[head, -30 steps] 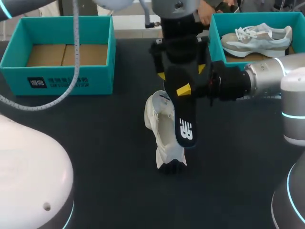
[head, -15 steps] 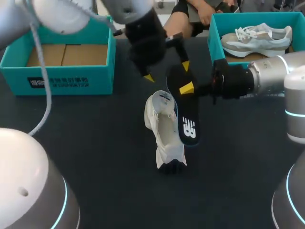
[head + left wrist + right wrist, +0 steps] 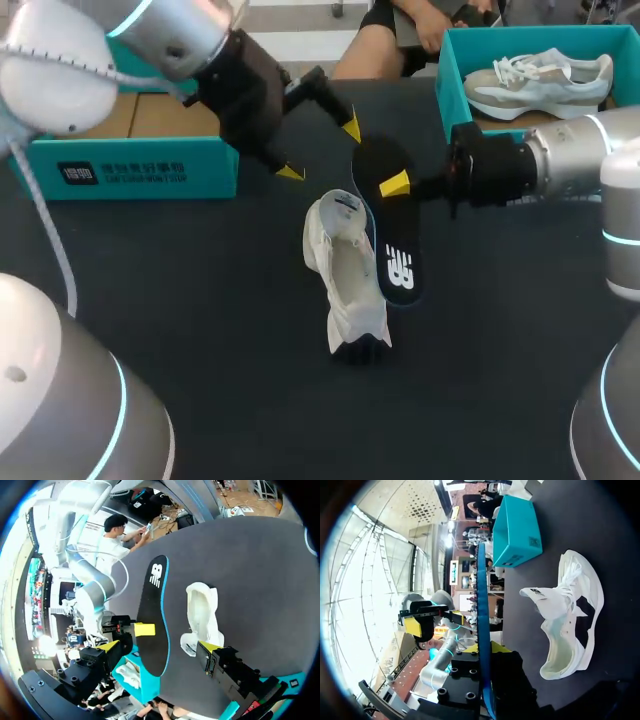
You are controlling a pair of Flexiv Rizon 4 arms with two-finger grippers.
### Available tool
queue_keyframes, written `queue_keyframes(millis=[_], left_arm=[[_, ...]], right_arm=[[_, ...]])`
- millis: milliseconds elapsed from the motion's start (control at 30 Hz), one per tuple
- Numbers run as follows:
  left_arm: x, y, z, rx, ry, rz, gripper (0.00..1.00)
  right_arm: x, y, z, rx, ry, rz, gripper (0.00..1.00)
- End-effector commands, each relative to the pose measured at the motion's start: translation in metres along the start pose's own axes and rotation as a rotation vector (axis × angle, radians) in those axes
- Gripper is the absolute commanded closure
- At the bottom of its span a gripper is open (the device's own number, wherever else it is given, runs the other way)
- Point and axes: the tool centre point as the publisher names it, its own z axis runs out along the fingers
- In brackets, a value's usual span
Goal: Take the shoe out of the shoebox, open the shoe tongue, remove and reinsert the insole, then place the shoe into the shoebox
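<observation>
Mid-reinsert, by the look of it. Got the black insole (image 3: 390,235) pinched at its upper, broad end in the right end effector (image 3: 390,187), clamped across both faces. Shows edge-on between the fingers in the right wrist view.

Nothing in the left end effector (image 3: 320,150): spread wide, hovering upper centre of the frame, apart from both shoe and insole. In the left wrist view, looks out at the insole ahead between the fingers, untouched, with the shoe ahead just beside it.

Found the white shoe (image 3: 345,270) lying mid-frame on the dark surface (image 3: 230,300), outside both boxes. Empty shoebox (image 3: 30,160) upper left. Second shoebox (image 3: 455,90) upper right, with another sneaker (image 3: 540,80) inside.

Key relation:
- Insole just right of the shoe in the frame.
- Long axes near parallel, both running top to bottom.
- Logo end of the insole low, against the shoe's flank. Cannot tell whether touching.
- Appears to have the laced end and flipped-out tongue (image 3: 345,205) toward frame top, and the open collar toward the bottom. Going mostly by the right wrist view, so not certain.

If so, free end of the insole sits right beside the opening. Expect a short swing left and in, then a feed along the shoe's length.

Treat the right arm as the nearer one for the insert. Treat the left as better placed to pin the laced end, being closest to that end.
</observation>
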Motion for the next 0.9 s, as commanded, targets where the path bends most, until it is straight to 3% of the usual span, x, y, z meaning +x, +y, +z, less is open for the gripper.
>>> queue_keyframes(millis=[33, 267, 367, 567, 900], left_arm=[[0.005, -0.002, 0.002, -0.005, -0.175, 0.002, 0.0], [0.005, -0.002, 0.002, -0.005, -0.175, 0.002, 0.0], [0.011, 0.002, 0.01, -0.024, -0.316, -0.031, 0.0], [0.016, -0.003, 0.02, -0.052, -0.493, -0.015, 0.0], [0.027, -0.003, 0.033, -0.035, -0.612, -0.029, 0.0]], right_arm=[[-0.002, 0.0, 0.0, 0.006, 0.002, 0.002, 1.0], [-0.004, -0.003, -0.001, 0.005, 0.008, 0.006, 1.0], [-0.001, -0.002, -0.002, 0.004, 0.005, 0.006, 1.0], [0.001, -0.002, -0.003, 0.006, 0.0, 0.007, 1.0], [0.0, -0.008, 0.003, -0.022, 0.089, 0.04, 1.0]])
